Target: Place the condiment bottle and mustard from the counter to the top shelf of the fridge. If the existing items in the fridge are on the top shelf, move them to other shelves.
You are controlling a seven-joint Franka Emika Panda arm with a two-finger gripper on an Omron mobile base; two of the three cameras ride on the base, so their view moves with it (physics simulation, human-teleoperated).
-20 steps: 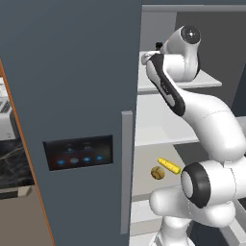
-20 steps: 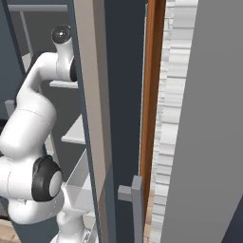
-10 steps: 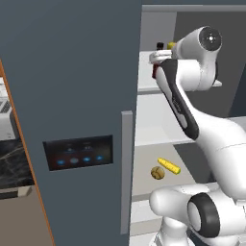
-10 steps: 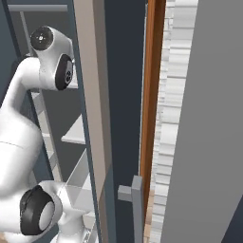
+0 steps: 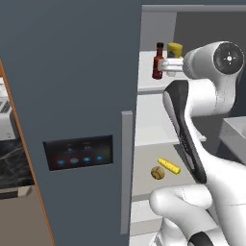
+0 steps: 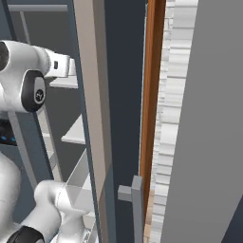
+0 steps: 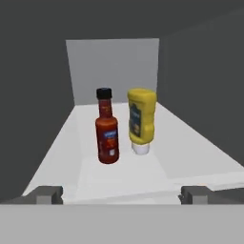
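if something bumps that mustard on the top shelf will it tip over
Probably, fairly easily. The mustard stands on its narrow whitish cap with the wider body above, so it looks top-heavy. Falling left, it would likely hit the condiment bottle close beside it. Its smooth plastic may be slippery.

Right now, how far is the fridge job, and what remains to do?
Done, it seems: the condiment bottle and the mustard stand upright, close side by side, on the top shelf. The yellow food item and the brown ball lie on a lower shelf. In hand: nothing; the gripper is open, clear of both bottles. Left: apparently only withdrawing the arm.
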